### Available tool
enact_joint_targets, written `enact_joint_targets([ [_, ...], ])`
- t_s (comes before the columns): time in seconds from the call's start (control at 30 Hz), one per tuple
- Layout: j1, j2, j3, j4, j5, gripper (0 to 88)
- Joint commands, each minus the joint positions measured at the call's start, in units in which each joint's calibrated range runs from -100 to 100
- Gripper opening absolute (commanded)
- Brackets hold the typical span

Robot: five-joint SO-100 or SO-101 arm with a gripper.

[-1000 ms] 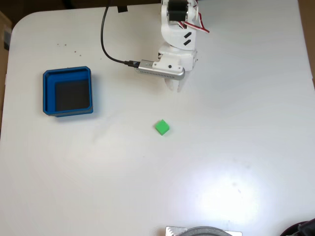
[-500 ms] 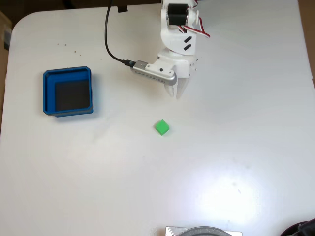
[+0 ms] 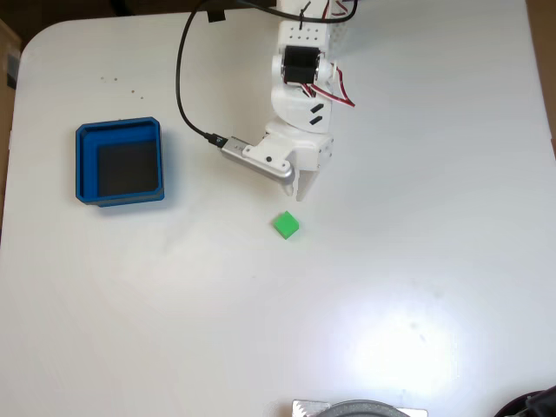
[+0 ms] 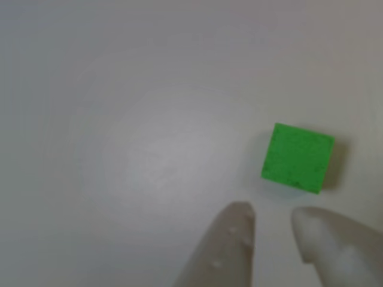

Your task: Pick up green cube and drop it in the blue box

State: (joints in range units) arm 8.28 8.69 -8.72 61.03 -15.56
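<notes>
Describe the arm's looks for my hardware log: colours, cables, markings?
In the fixed view the arm is white plastic with black servo blocks, short black dashes on its shell, and red-and-white wires looping at the side. A silver ribbed camera module sits at the wrist, fed by a black cable. The gripper has pale, tapered, rounded fingers, the left one with small bumps in the other view.

Seen from directly above in the fixed view, far enough back to take in nearly the whole white table (image 3: 417, 261), arm entering from the top edge. Shot close and blurred in the other view, looking down past the tool (image 4: 272, 224) rising from the bottom edge. Shared by both: the green cube (image 3: 285, 225) (image 4: 298, 158) and the bare table around it.
</notes>
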Motion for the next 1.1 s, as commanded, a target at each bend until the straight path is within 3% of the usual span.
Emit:
enact_joint_targets([
  [0.0, 0.50, -0.33, -4.29, 0.16, -0.15, 3.1],
  [0.57, 0.42, 4.19, -4.29, -2.85, -0.15, 19.8],
  [0.77, 0.42, 6.19, -4.29, -3.10, -0.15, 30.2],
  [1.07, 0.34, 7.11, -4.38, -3.83, -0.39, 32.1],
])
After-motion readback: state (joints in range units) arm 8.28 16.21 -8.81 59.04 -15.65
